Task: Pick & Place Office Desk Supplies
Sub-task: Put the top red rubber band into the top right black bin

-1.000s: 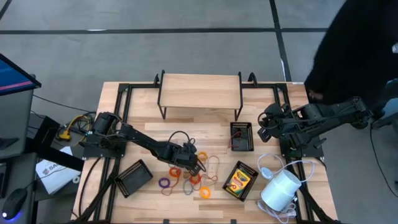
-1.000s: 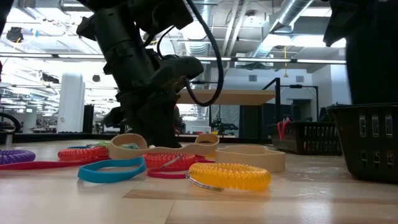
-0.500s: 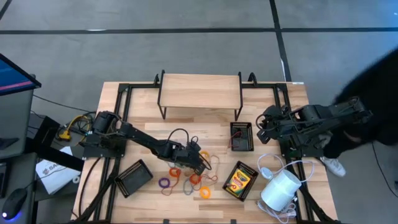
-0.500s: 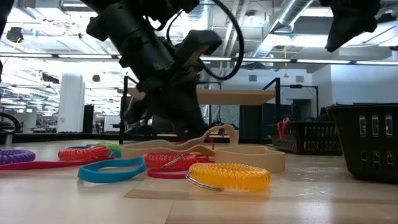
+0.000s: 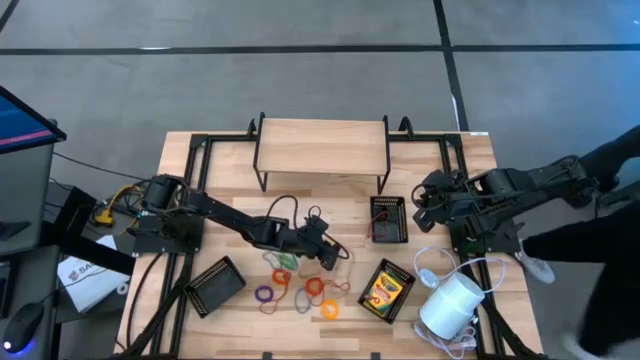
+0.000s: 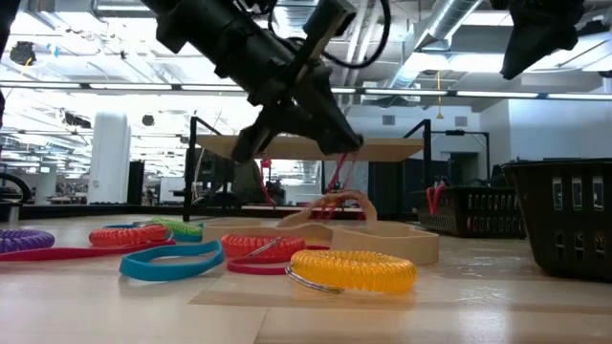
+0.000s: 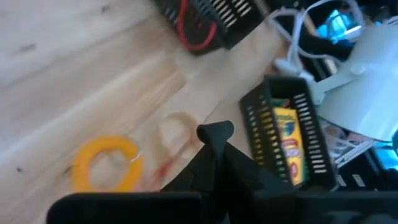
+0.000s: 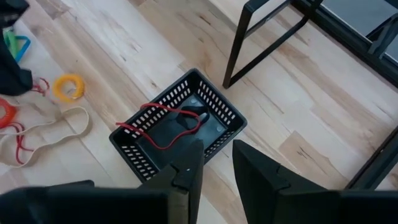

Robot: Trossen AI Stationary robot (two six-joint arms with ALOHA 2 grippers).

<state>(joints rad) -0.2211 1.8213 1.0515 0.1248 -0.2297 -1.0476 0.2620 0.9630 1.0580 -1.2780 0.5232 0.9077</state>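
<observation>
Left gripper (image 5: 330,254) at table centre, fingers pinched together on a thin red elastic loop (image 6: 337,183) that dangles above the loop pile (image 5: 300,288). Risk, as judged: the thin loop could slip out, or snag neighbouring bands and drag them along. Small mesh tray (image 5: 388,220) lies at 2 o'clock from the gripper, already holding a red loop. Crayon box (image 5: 384,290) at 4 o'clock. Right gripper (image 5: 428,200) waits beyond the tray, fingers slightly apart. The pinch point itself is hard to make out; the loop is visible from above
</observation>
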